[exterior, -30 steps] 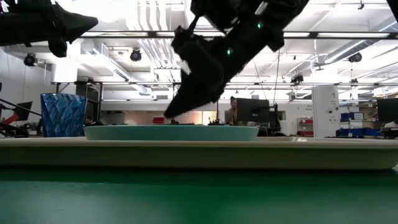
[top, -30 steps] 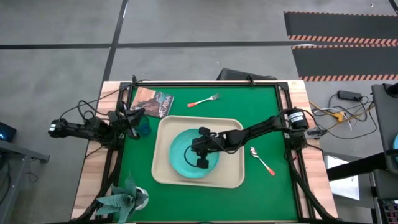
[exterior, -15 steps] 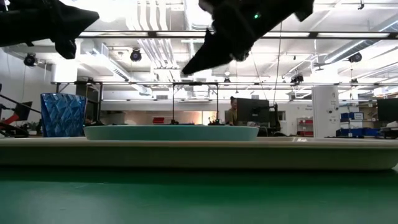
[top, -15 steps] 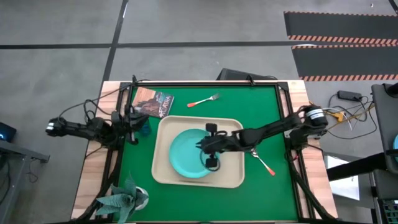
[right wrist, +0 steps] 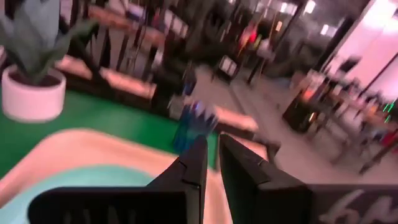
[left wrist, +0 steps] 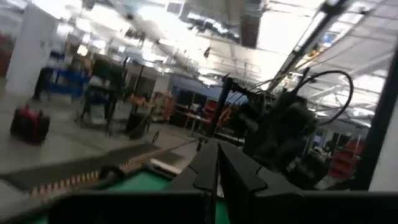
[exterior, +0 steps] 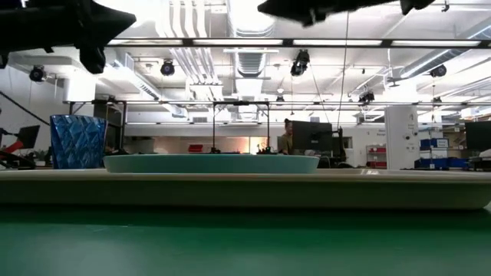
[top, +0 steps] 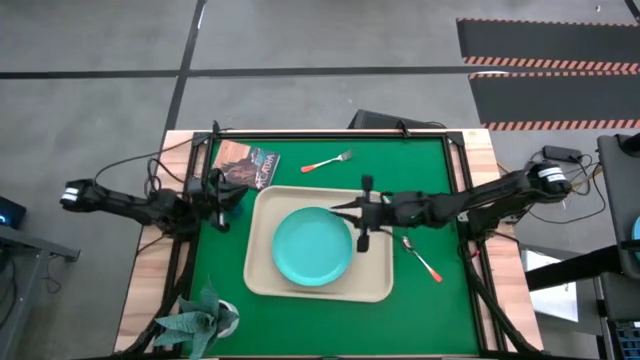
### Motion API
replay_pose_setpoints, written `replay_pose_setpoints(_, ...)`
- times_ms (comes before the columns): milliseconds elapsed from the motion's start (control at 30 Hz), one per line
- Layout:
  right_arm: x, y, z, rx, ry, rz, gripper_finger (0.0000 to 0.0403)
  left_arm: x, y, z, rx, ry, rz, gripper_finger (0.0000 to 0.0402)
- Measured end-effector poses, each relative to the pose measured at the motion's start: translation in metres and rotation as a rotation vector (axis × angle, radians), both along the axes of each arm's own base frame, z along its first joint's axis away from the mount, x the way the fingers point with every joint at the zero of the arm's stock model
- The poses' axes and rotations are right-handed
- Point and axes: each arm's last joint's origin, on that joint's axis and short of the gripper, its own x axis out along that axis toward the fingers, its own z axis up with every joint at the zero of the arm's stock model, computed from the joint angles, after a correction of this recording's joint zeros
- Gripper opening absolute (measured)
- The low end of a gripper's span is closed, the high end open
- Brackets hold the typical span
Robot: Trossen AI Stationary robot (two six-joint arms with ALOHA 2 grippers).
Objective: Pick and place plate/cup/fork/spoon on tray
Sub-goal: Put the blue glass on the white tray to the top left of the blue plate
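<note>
The teal plate (top: 312,247) lies flat on the beige tray (top: 300,295) in the middle of the green mat. The blue cup (top: 233,205) stands on the mat just left of the tray. Beyond the tray's far edge the fork (top: 327,161) lies on the mat, and the spoon (top: 422,257) lies right of the tray. My right gripper (top: 338,208) hangs shut and holds nothing, high over the tray's far right part beside the plate, pointing level toward the cup (right wrist: 193,127). My left gripper (top: 225,193) is shut, raised next to the cup.
A book (top: 245,165) lies at the mat's far left corner. A potted plant (top: 200,318) stands at the near left corner. The mat is bare along its near edge and at the far right. In the low view both arms are high above the plate (exterior: 211,162).
My right gripper has risen from just above the plate and drawn back toward the table's right edge, tipping up from a downward slant to level. The plate has stayed flat on the tray. My left gripper has rolled a little beside the cup.
</note>
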Motion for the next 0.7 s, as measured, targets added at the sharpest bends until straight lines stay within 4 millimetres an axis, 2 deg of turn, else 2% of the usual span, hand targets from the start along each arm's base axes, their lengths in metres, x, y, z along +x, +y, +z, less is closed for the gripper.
replay_pose_setpoints(133,-0.01,-0.004,0.016,-0.05,-0.105,0.059,0.0033,0.01,-0.001,0.005,-0.126,0.007,-0.012,0.0001)
replay_pose_setpoints(300,-0.014,-0.011,0.022,-0.086,-0.129,0.057,0.0033,0.028,-0.003,0.019,-0.168,0.04,0.008,0.0001)
replay_pose_setpoints(500,-0.022,-0.02,0.013,-0.134,-0.098,0.028,0.0033,0.052,-0.007,0.032,-0.234,0.124,0.003,0.0001)
replay_pose_setpoints(700,-0.042,-0.033,0.008,-0.145,-0.105,-0.016,0.0033,0.067,-0.008,0.027,-0.441,0.347,0.079,0.0001)
